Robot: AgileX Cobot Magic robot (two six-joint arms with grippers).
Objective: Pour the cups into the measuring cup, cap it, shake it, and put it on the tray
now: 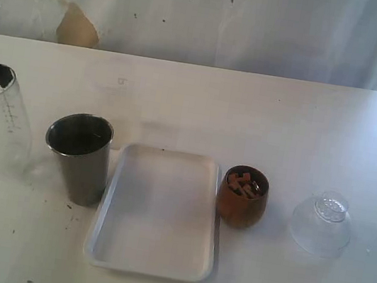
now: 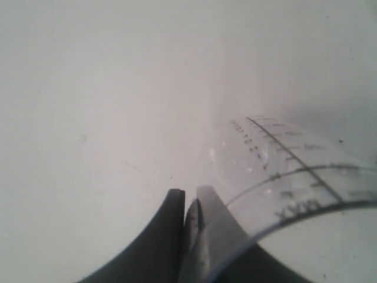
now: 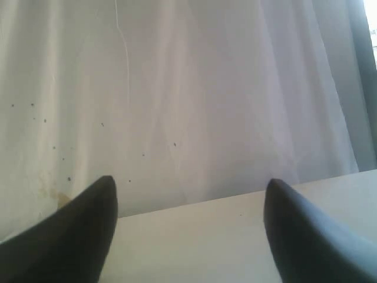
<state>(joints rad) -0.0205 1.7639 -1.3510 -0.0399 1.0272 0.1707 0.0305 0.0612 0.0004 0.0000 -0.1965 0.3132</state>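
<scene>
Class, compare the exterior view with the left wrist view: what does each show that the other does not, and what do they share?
Only the exterior view shows the steel tumbler, the wooden cup with pieces inside, the white tray between them and the clear dome lid. Only the left wrist view shows, close up, the left claw shut on the wall of the measuring cup at its rim. Both show the measuring cup, the left claw at it and the white table.
</scene>
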